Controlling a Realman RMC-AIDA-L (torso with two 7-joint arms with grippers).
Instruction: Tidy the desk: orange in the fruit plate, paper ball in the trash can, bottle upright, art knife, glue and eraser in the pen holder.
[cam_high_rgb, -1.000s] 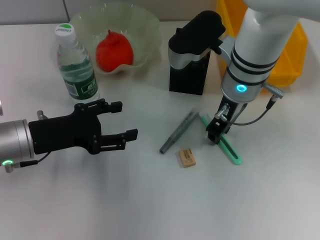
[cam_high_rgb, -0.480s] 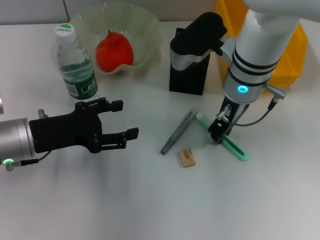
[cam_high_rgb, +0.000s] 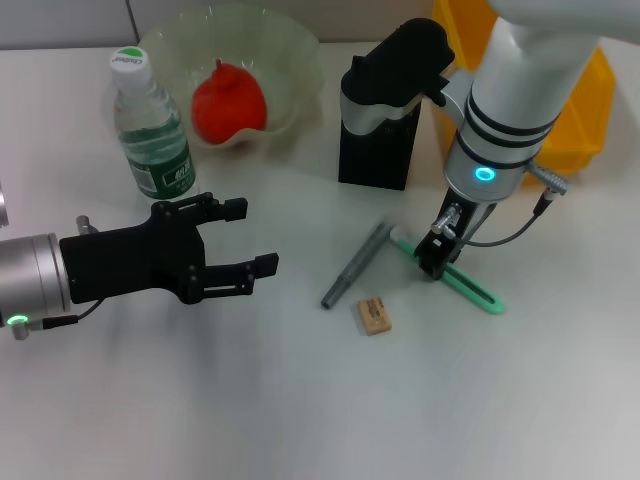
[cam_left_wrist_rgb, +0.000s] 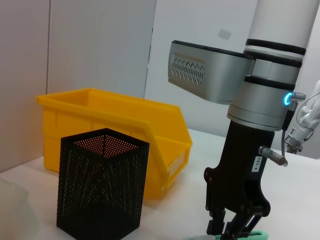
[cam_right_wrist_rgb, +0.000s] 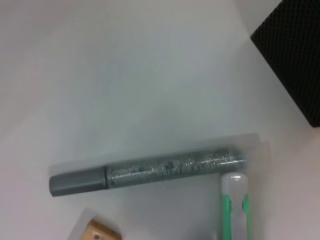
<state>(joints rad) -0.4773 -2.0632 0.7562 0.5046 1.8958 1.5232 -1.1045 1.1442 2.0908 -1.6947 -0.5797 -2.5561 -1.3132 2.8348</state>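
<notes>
Trash can (cam_high_rgb: 590, 90): yellow bin at the tabletop's far right, behind my right arm.
Fruit plate (cam_high_rgb: 290, 60): already held the orange (cam_high_rgb: 228, 100).
Bottle (cam_high_rgb: 150, 130): upright beside the plate.
Pen holder (cam_high_rgb: 375, 150): black mesh box, centre.
Left hand (cam_high_rgb: 235, 262): parked low, fingers apart, empty.
Right hand (cam_high_rgb: 432, 262): I had it down on the green art knife (cam_high_rgb: 470, 288); grip, I cannot tell.
Art knife: its far end had swung outward over the last second, which I judged a nudge, not a lift.
Glue (cam_high_rgb: 355, 263): grey stick, just beside.
Eraser (cam_high_rgb: 374, 315): untouched, near the glue.
</notes>
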